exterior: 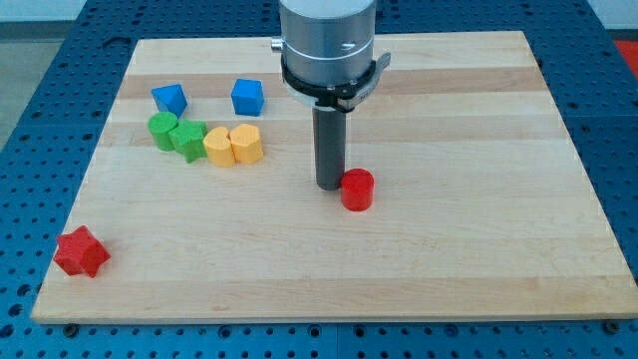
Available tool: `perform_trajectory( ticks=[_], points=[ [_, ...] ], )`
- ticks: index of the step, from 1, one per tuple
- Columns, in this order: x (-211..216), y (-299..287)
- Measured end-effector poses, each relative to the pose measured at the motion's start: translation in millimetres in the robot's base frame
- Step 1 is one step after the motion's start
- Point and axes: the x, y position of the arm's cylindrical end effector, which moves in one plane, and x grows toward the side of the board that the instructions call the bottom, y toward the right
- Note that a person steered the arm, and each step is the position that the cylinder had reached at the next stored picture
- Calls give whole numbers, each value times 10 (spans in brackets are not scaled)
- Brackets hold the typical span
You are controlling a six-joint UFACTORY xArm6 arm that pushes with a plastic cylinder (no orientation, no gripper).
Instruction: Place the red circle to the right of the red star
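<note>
The red circle (357, 189), a short red cylinder, stands near the middle of the wooden board (478, 249). The red star (81, 251) lies near the board's bottom left corner, far to the left of the circle. My tip (330, 185) rests on the board just left of the red circle, touching or nearly touching its left side. The dark rod hangs from the grey arm head (329, 40) at the view's top.
A cluster sits at the upper left: a blue block (169, 99), a blue cube (247, 97), a green cylinder (161, 129), a green star-like block (187, 139), and two yellow blocks (219, 146) (245, 144). A blue perforated table surrounds the board.
</note>
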Motion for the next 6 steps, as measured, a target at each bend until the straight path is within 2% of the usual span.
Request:
perform_trajectory(
  ticks=[1,2,3,5,6],
  points=[
    [-251,116],
    [-172,575],
    [180,428],
    [874,-715],
    [858,-616]
  ],
)
